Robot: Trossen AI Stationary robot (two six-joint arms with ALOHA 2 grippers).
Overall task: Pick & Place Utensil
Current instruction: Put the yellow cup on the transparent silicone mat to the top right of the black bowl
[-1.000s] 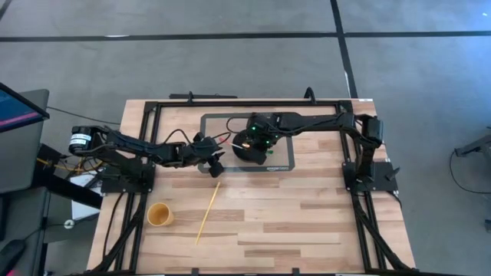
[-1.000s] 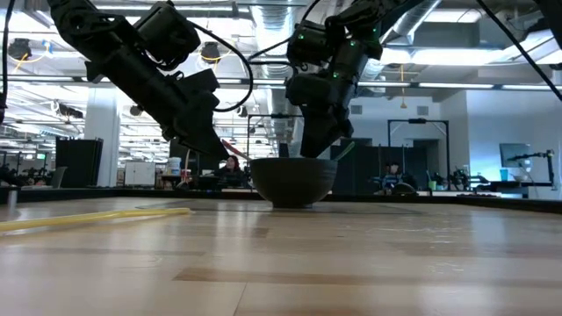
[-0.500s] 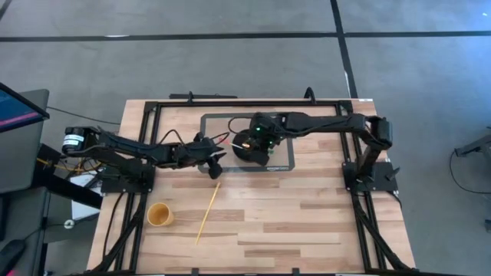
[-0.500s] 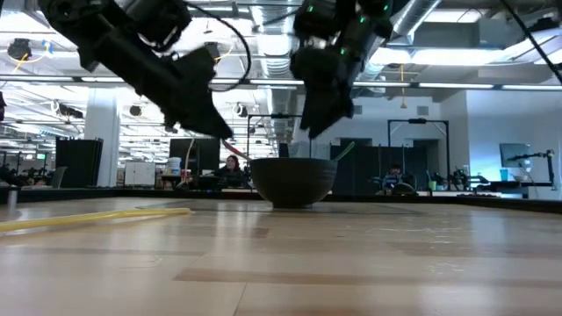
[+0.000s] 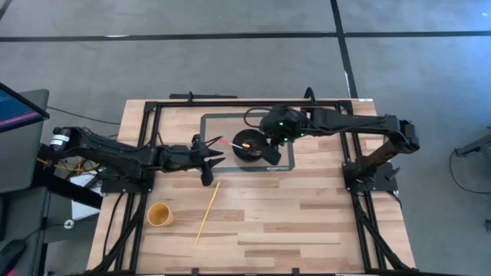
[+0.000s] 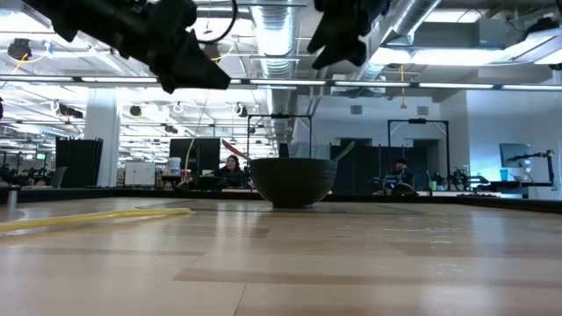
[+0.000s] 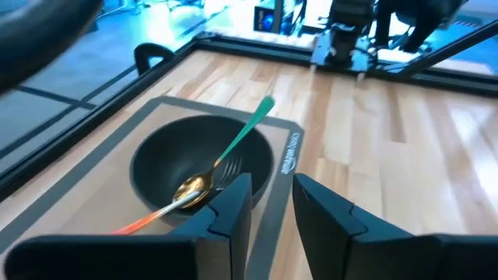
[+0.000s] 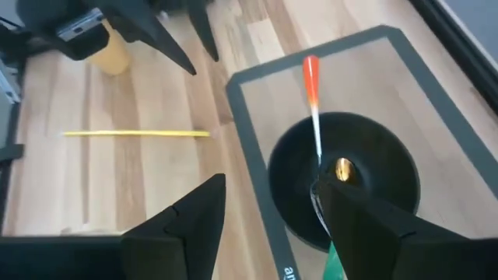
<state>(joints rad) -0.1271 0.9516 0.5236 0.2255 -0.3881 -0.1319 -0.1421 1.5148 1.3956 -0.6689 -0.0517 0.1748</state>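
The right gripper point(image 8: 268, 214) is hovering with fingers apart over the bowl point(image 5: 247, 144) — utensils are lying inside; the left gripper point(image 7: 268, 206) is waiting half-parted, empty.

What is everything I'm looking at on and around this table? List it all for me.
Bowl: one, black, on the mat near the table's far edge.
Mat: one, grey, under the bowl.
Spoon: one, gold head with green handle, leaning in the bowl.
Fork: one, orange handle, leaning in the bowl.
Stick: one, yellow, lying on the wood nearer the front.
Cup: one, tan, left of the stick.
Table: one, light wood, with a black frame.
Left pincer: black, empty, left of the bowl.
Right pincer: black, open and empty, above the bowl's right side.
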